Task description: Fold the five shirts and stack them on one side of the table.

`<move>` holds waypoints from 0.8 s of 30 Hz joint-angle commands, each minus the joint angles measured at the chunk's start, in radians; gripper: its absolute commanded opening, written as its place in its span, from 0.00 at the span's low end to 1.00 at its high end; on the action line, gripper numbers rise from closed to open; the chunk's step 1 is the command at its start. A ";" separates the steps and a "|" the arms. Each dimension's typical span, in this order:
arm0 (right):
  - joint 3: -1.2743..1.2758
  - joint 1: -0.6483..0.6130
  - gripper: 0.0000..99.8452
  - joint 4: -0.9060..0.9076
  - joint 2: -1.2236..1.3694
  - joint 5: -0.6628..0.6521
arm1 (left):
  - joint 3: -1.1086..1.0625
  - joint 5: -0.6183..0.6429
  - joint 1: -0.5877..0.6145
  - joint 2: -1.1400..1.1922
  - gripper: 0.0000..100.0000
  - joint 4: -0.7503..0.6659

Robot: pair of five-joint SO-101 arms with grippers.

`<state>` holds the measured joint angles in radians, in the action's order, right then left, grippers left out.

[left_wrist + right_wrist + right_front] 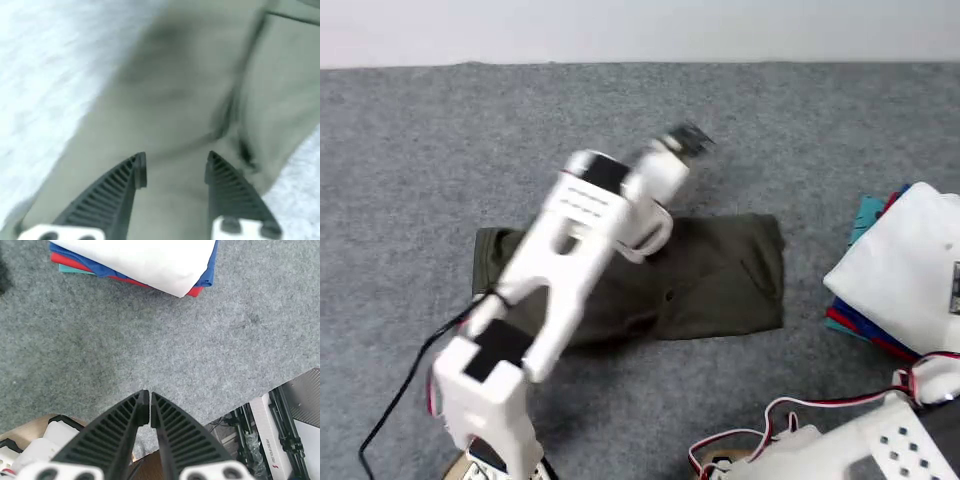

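Olive shirt (720, 280) lies under the open left tool (177, 159), its arm stretched forward; the right tool (150, 394) hangs closed.

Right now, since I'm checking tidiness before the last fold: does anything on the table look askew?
Slightly. In the stack, blue, red and teal edges stick out unevenly beneath the white shirt. The olive shirt lies apart from it.

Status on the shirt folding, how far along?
Done: stack of what looks like four folded shirts on the right, white on top, then blue, red, teal. In hand: olive shirt lies mid-table, apparently partly folded, left tool open above it; right tool shut, off the shirts. Left: finish that fold, stack it.
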<state>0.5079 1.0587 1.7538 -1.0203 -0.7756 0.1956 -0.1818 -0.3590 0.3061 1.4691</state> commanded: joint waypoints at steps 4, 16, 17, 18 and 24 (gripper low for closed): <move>-0.003 0.008 0.01 0.035 -0.012 -0.011 | 0.036 0.028 0.282 -0.114 0.15 0.078; -0.003 0.005 0.01 0.035 -0.012 -0.006 | -0.030 0.023 0.661 -0.035 0.27 0.221; -0.003 0.005 0.01 0.035 -0.012 -0.006 | -0.042 0.021 0.666 -0.008 0.27 0.226; -0.003 0.007 0.01 0.035 -0.012 -0.006 | -0.051 0.021 0.672 0.021 0.27 0.226; -0.003 0.012 0.01 0.036 -0.012 -0.009 | -0.051 0.044 0.657 0.221 0.28 0.184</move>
<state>0.5079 1.0587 1.7538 -1.0203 -0.7756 0.1389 -0.1588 0.3145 0.4749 1.6778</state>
